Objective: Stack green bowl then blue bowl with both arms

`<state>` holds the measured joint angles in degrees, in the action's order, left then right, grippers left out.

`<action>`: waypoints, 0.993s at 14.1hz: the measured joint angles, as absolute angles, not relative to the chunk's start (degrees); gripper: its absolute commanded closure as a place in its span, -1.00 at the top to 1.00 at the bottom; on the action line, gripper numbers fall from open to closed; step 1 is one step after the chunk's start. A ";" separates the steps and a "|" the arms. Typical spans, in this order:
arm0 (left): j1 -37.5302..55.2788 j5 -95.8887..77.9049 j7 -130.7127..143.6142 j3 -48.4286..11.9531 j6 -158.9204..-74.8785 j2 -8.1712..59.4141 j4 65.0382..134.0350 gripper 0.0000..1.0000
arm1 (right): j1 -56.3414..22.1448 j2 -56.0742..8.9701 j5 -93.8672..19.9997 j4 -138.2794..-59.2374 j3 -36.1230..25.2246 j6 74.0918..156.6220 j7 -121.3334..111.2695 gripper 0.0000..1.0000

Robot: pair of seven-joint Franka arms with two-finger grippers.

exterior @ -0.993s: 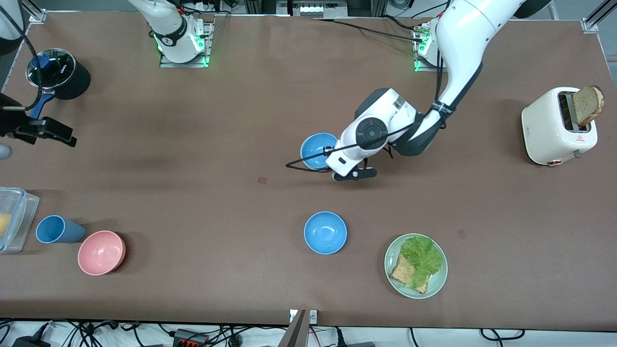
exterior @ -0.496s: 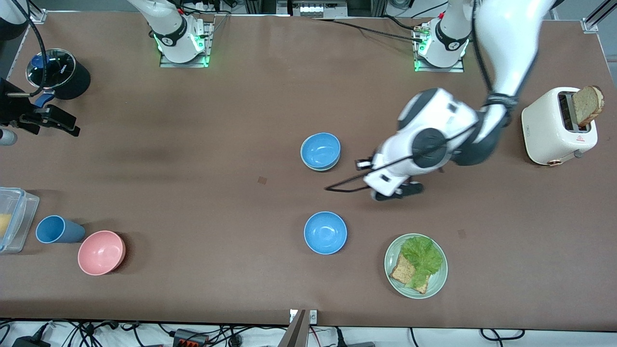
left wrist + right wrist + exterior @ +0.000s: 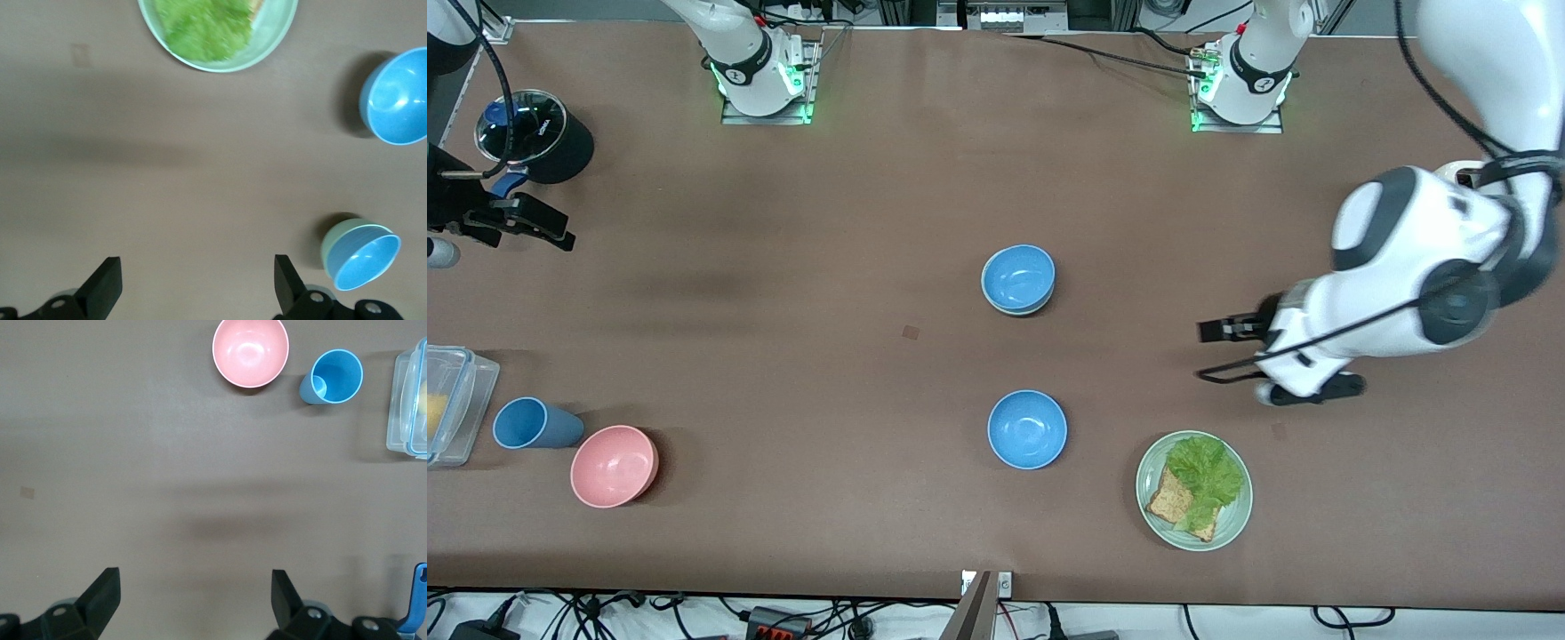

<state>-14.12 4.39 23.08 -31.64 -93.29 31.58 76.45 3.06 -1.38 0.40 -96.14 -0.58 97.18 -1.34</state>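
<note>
A blue bowl (image 3: 1018,276) sits nested in the green bowl (image 3: 1016,311) at the table's middle; only the green rim shows under it. In the left wrist view the blue bowl (image 3: 368,260) and the green rim (image 3: 331,239) show the same stack. A second blue bowl (image 3: 1027,428) stands alone nearer the front camera and also shows in the left wrist view (image 3: 398,97). My left gripper (image 3: 1216,352) is open and empty over bare table, apart from the stack, toward the left arm's end; its own view shows its jaws (image 3: 197,283) wide apart. My right gripper (image 3: 523,228) waits open and empty at the right arm's end (image 3: 193,600).
A green plate (image 3: 1232,524) with lettuce and bread lies near the left gripper, nearer the front camera. A pink bowl (image 3: 614,465), a blue cup (image 3: 529,423) and a clear container (image 3: 454,404) sit at the right arm's end. A black pot (image 3: 538,133) stands there too.
The left gripper has drawn away from the stacked bowls toward the left arm's end of the table, empty. The right gripper shifted slightly a second ago and has since stayed still.
</note>
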 measured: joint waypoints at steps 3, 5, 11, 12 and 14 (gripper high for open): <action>-21.03 5.94 13.40 -31.52 -92.52 31.54 75.86 1.00 | 3.05 -1.38 0.40 -96.14 -0.55 97.19 -1.34 1.00; -24.10 7.88 10.47 -31.53 -92.33 31.38 74.93 1.00 | 3.02 -1.38 0.40 -96.16 -0.51 97.19 -1.34 1.00; -23.29 15.68 7.92 -32.48 -89.29 27.99 72.82 1.00 | 3.00 -1.39 0.40 -96.20 -0.49 97.21 -1.34 1.00; -23.28 15.72 6.16 -32.40 -87.47 26.10 72.11 1.00 | 3.00 -1.39 0.40 -96.22 -0.49 97.21 -1.34 1.00; -22.51 14.24 4.79 -30.01 -85.43 20.07 72.33 1.00 | 3.00 -1.39 0.40 -96.24 -0.49 97.22 -1.33 1.00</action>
<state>-22.51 14.24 4.79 -30.01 -85.43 20.07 72.33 3.00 -1.39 0.40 -96.24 -0.49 97.22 -1.33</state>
